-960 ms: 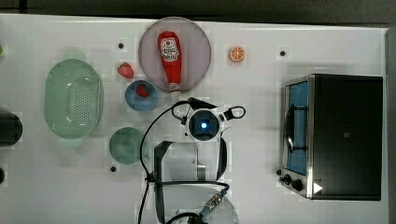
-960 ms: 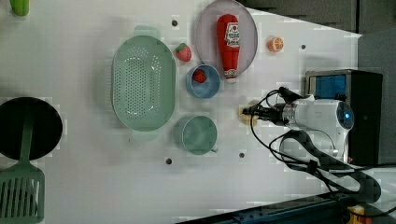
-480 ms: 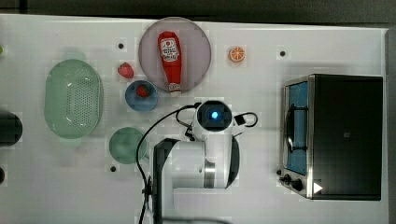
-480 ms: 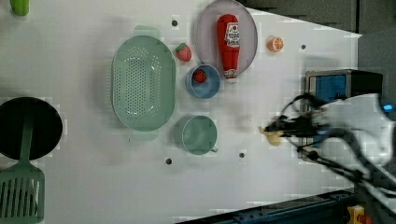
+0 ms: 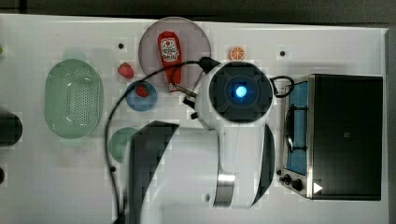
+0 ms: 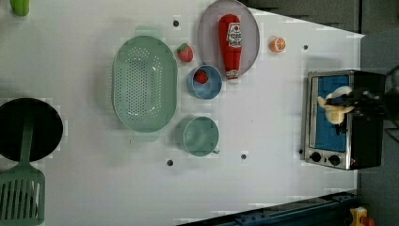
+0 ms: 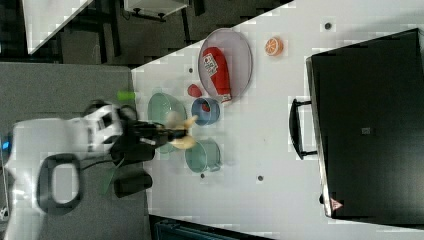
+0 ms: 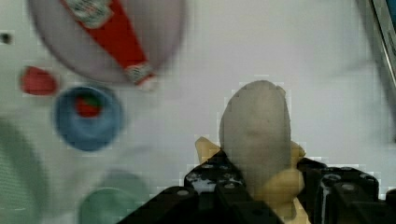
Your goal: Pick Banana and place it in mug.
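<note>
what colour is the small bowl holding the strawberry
Blue; the small bowl shows best in the left view, strawberry inside.

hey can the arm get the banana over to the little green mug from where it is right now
Probably yes. The claw is shut on the banana, held up off the table. The mug stands upright with its mouth open and empty, with bare table toward the toaster oven. Nothing seems to block it.

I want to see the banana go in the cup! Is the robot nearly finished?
About halfway. The picking up is done: the gripper holds the banana up off the table. Carrying it over is what's in hand. Still left: the teal mug is empty, so the banana has yet to be lowered into it and let go.
</note>
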Controlling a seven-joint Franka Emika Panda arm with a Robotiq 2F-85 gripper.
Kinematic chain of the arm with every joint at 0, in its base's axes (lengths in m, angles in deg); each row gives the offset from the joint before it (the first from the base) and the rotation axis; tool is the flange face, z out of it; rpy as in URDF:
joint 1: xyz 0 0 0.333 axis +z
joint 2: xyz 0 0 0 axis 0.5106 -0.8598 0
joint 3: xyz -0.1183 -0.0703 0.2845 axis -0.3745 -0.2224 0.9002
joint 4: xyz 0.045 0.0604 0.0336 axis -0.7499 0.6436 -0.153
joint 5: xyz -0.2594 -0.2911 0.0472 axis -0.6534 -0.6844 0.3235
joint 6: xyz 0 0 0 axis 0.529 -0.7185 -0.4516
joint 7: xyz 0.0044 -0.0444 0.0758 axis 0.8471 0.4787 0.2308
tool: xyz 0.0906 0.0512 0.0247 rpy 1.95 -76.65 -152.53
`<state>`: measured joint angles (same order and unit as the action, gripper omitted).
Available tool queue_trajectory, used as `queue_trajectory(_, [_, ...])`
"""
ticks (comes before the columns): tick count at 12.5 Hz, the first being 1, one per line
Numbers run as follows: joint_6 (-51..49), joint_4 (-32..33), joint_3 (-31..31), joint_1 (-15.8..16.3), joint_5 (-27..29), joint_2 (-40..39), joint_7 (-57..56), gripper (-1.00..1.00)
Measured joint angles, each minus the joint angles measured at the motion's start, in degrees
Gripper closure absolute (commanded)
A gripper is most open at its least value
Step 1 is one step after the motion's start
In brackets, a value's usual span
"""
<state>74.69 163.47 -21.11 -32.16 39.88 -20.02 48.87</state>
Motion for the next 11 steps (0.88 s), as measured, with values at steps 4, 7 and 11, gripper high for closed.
queue_trajectory(4, [-0.5, 1.7, 6.3, 0.6, 5.1, 2.9, 8.5, 0.28])
queue_trajectory(7, [0.7, 3.0, 13.9, 1.8, 3.9, -0.6, 19.8, 0.28])
queue_trajectory(11, [10.6, 8.7, 21.4, 5.3, 5.0, -5.2, 30.9, 0.28])
